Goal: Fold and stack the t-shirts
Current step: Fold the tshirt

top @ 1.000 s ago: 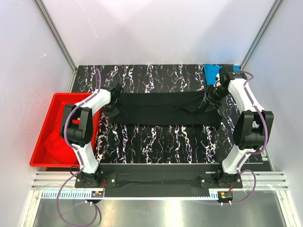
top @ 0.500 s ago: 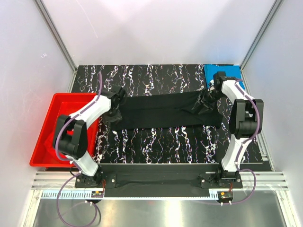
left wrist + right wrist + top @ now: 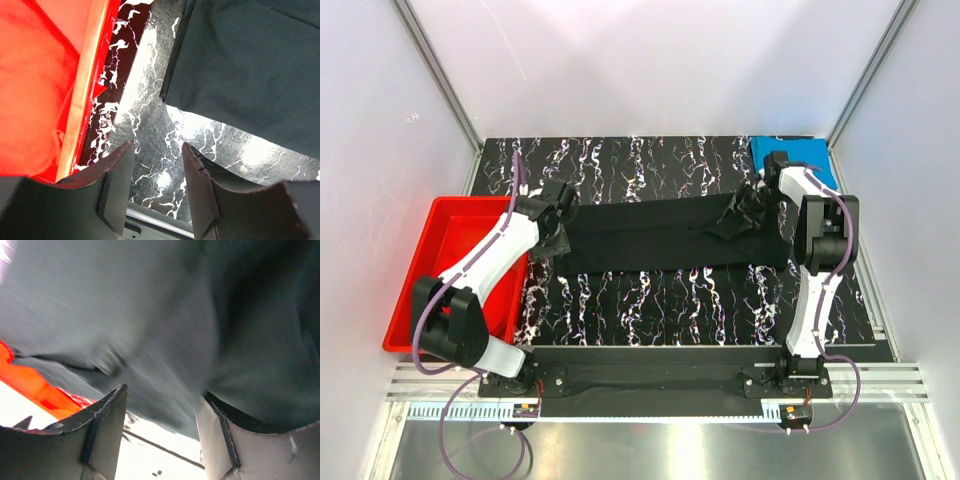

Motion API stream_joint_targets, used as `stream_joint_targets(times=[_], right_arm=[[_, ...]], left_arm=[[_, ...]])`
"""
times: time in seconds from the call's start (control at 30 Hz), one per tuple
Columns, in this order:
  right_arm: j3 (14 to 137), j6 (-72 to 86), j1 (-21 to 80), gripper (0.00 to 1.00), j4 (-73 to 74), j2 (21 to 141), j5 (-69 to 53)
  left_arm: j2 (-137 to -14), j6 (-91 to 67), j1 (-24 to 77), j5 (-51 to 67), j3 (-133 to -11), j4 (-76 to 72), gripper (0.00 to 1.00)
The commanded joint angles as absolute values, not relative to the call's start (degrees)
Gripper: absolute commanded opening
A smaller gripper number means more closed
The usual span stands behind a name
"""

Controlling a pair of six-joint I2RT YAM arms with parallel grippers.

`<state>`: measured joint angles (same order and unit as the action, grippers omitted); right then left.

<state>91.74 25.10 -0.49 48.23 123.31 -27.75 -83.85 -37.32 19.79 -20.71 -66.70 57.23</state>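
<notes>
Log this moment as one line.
black fabric t-shirt: folded strip flat on table | left gripper: open, at its left end | right gripper: open, over its right end | bright blue t-shirt: far right corner

A matt black cloth t-shirt [image 3: 665, 232] lies on a glossy marbled table [image 3: 650, 300] beside a shiny red plastic tub [image 3: 408, 280].

Red tub [image 3: 415, 270] beside marbled table [image 3: 650, 300]

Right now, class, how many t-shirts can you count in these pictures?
3: black t-shirt spread mid-table, blue t-shirt at the far right corner, red t-shirt bunched in the red tub; others may hide beneath.
</notes>
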Motion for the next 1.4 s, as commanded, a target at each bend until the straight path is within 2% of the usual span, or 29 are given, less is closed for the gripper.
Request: stream_joint_targets(times=[0.0,0.17,0.27,0.37,0.43,0.53,0.6,0.63,0.73,0.83,0.97,1.1,1.37], right_arm=[[101.1,27.9,-0.4,0.62,45.3,126.7,-32.2],[116.7,33.2,1.8,0.62,42.8,133.4,-37.6],[121.1,33.2,1.0,0.62,43.7,135.0,-40.3],[119.5,28.5,0.4,0.63,49.0,132.6,-38.3],[116.4,23.6,-2.4,0.62,55.3,128.3,-32.4],[103.8,19.4,-3.4,0.61,55.3,118.2,-25.7],[95.4,19.2,-4.2,0.56,54.9,112.2,-23.2],[93.0,19.3,-4.9,0.45,55.0,110.5,-22.9],[85.6,19.4,-5.3,0.3,54.8,105.0,-19.6],[80.9,19.9,-5.4,0.23,53.7,102.3,-17.0],[81.3,21.4,-5.9,0.1,52.0,104.9,-16.3],[82.7,25.0,-7.2,0.05,48.3,109.8,-14.3],[89.3,27.1,-11.2,0.01,43.8,122.9,-8.3]], left_arm=[[-81.2,-36.0,20.0,-21.9,-65.7,56.9,0.48],[-81.2,-35.7,20.0,-20.0,-64.2,55.2,0.47],[-81.7,-35.2,20.0,-18.4,-65.2,54.0,0.46],[-82.3,-34.4,20.1,-17.3,-65.8,52.4,0.46],[-82.6,-33.7,20.2,-17.2,-66.2,51.5,0.46],[-83.2,-32.3,20.2,-16.6,-66.1,49.9,0.46],[-83.6,-31.6,20.3,-15.5,-65.7,48.2,0.45],[-83.7,-31.5,20.4,-14.7,-65.4,47.6,0.45],[-84.9,-31.3,20.6,-11.7,-65.5,46.3,0.44],[-86.0,-30.4,20.8,-10.9,-65.7,46.0,0.44],[-85.9,-29.2,20.8,-11.3,-66.4,46.6,0.44],[-84.9,-28.1,20.8,-11.8,-67.0,47.6,0.43],[-81.4,-27.1,20.8,-12.5,-66.7,49.7,0.43]])
